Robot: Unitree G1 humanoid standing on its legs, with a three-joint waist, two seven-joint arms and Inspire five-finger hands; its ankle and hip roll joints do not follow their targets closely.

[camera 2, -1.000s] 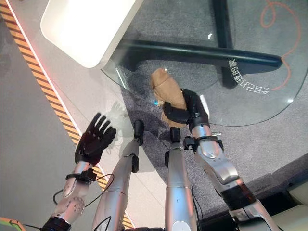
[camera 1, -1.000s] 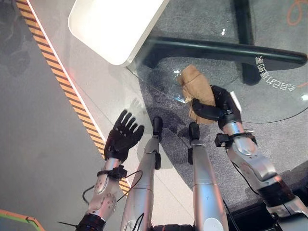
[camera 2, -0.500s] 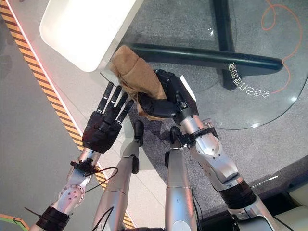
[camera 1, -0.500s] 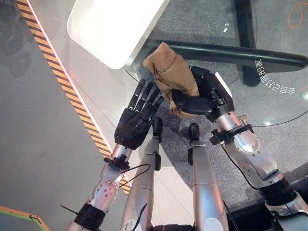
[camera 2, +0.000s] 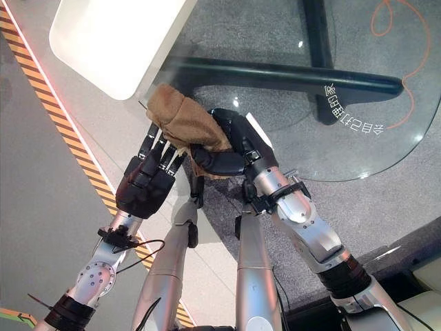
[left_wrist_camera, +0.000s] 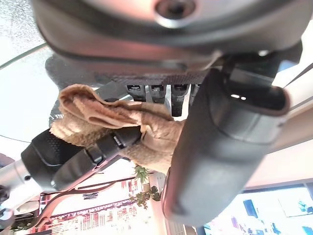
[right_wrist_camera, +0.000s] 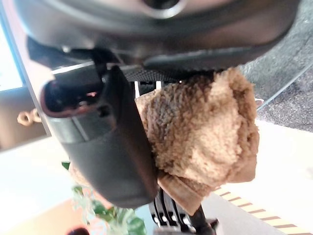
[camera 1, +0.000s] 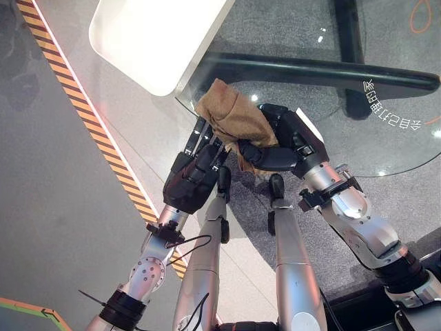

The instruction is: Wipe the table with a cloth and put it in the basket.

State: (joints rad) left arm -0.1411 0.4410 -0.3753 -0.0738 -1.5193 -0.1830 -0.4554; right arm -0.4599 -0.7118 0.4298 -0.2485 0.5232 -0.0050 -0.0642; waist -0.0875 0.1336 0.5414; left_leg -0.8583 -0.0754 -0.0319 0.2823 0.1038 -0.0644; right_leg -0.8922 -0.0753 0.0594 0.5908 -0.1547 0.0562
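Observation:
A crumpled brown cloth point(camera 1: 231, 121) is held up in the air over the near left rim of the round glass table point(camera 1: 393, 148). My right hand point(camera 1: 286, 141) is shut on it, fingers curled round its lower part. My left hand point(camera 1: 191, 181) stands just left of the cloth. Its fingers are straight and point up, with their tips against the cloth's hanging edge. In the left wrist view the cloth point(left_wrist_camera: 98, 115) bunches past my straight fingers, with the right hand's fingers clamped across it. In the right wrist view the cloth point(right_wrist_camera: 205, 132) bulges beside the thumb.
A white rounded tabletop point(camera 1: 155, 34) lies at the upper left, next to the glass. Under the glass runs a black base beam point(camera 1: 310, 69) over grey carpet. A yellow-and-black striped tape line point(camera 1: 89, 117) crosses the floor on the left.
My right hand has lifted the cloth off the glass and carried it left. My left hand has risen from the lower left until its fingertips meet the cloth.

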